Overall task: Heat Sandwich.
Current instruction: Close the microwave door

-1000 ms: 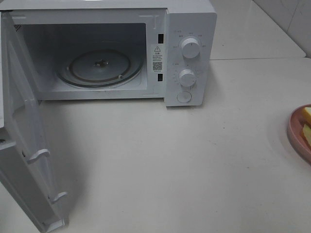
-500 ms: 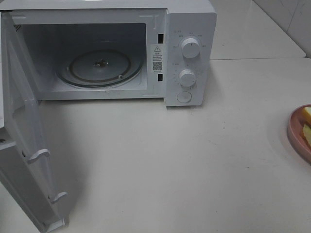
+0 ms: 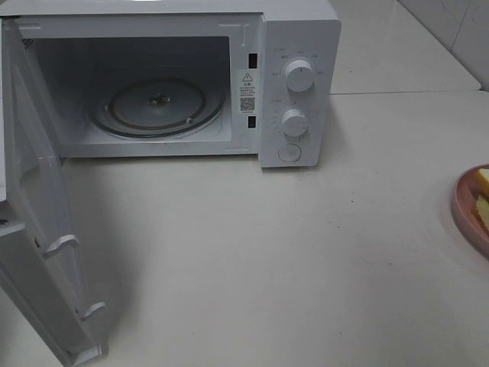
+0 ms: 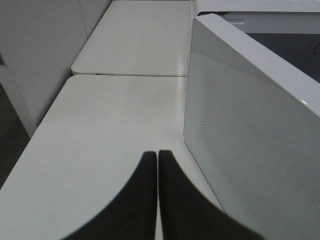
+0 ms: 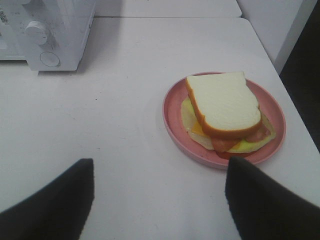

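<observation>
The sandwich (image 5: 222, 102), white bread with a tan crust over yellow and red filling, lies on a round pink plate (image 5: 172, 125). In the exterior high view only a sliver of the plate (image 3: 463, 206) and the sandwich (image 3: 483, 183) shows at the right edge. My right gripper (image 5: 160, 162) is open, its dark fingers (image 5: 70, 200) spread wide over the table, short of the plate. My left gripper (image 4: 158, 156) is shut with nothing between its fingers (image 4: 145, 200), beside the outer face of the microwave door (image 4: 250, 130). Neither gripper shows in the exterior high view.
The white microwave (image 3: 294, 46) stands at the back left with its door (image 3: 34, 229) swung wide open toward the front. Its glass turntable (image 3: 157, 103) is bare. Two knobs (image 3: 299, 75) and a button sit on its right panel. The table edge (image 5: 295, 115) runs just past the plate.
</observation>
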Controlling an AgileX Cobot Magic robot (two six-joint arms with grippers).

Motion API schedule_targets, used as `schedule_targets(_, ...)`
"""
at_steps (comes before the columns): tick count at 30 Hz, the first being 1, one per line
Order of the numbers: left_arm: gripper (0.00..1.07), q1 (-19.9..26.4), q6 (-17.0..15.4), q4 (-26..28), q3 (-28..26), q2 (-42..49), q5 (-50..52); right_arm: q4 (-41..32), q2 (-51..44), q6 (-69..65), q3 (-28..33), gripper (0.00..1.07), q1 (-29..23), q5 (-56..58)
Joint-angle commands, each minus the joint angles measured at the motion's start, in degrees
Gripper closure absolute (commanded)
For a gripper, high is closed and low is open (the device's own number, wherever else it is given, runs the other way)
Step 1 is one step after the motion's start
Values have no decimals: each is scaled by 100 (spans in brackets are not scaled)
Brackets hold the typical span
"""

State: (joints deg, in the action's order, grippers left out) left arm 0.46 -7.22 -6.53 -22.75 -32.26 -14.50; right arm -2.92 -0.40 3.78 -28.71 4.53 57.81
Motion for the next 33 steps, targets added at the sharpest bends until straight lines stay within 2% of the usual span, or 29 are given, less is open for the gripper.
schedule_targets(1,107,6,-23,149,17,-378,751,23,-138,-17,6,36,-11,-63)
schedule_targets(4,107,-138,-29,178,17,-957,1696,23,-138,-17,6,36,-11,-63)
schedule_targets(6,107,-195,-29,178,17,-1083,1816,23,-138,-17,6,36,-11,-63)
schedule_targets(13,107,-917,-29,57,17,-2235,2567,11,-138,-17,6,36,-11,-63)
schedule_targets(33,107,-1576,17,-390,17,-3793,4051,6,-138,-17,6,36,-11,-63)
